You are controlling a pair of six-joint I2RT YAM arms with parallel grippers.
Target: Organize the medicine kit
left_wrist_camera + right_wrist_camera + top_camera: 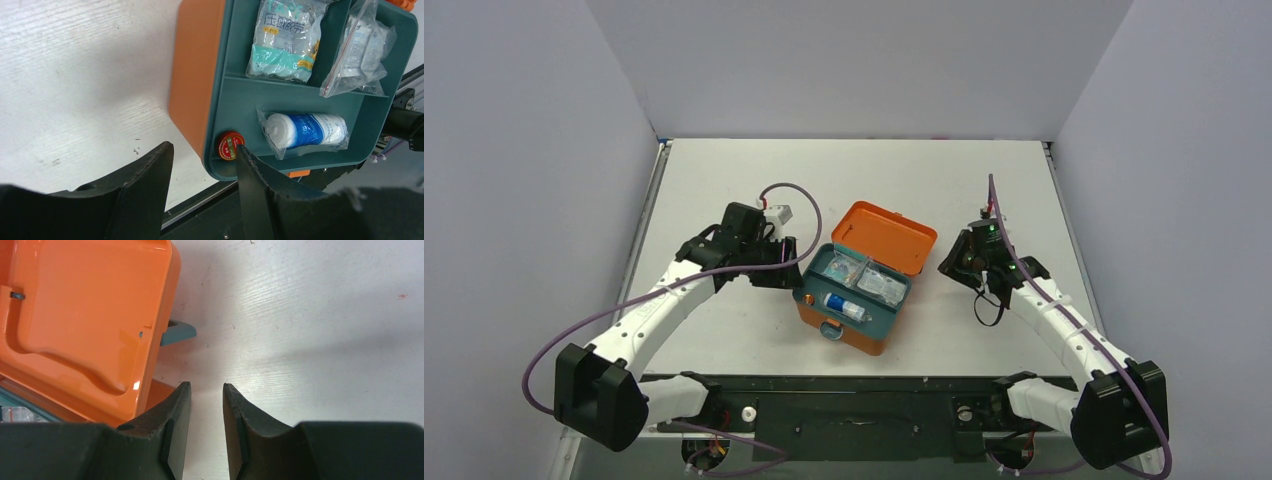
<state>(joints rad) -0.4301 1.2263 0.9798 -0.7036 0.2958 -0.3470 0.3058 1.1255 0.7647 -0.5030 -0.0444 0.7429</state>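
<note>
The medicine kit (852, 330) is an orange box standing mid-table with its lid (886, 234) swung open. A teal tray (280, 95) rests in it, holding a printed gauze packet (286, 40), a clear zip bag (361, 47), a wrapped blue-and-white bandage roll (306, 131) and a small red round tin (228, 147) in the corner. My left gripper (204, 147) hovers open over that corner, one fingertip (245, 155) just beside the tin, holding nothing. My right gripper (206, 386) is open by a narrow gap over bare table, right of the lid (85, 315).
The kit's teal handle (177, 333) pokes out past the lid edge. A black rail (854, 400) runs along the table's near edge. Grey walls close in the left, right and back sides. Purple cables (799, 195) loop off both arms.
</note>
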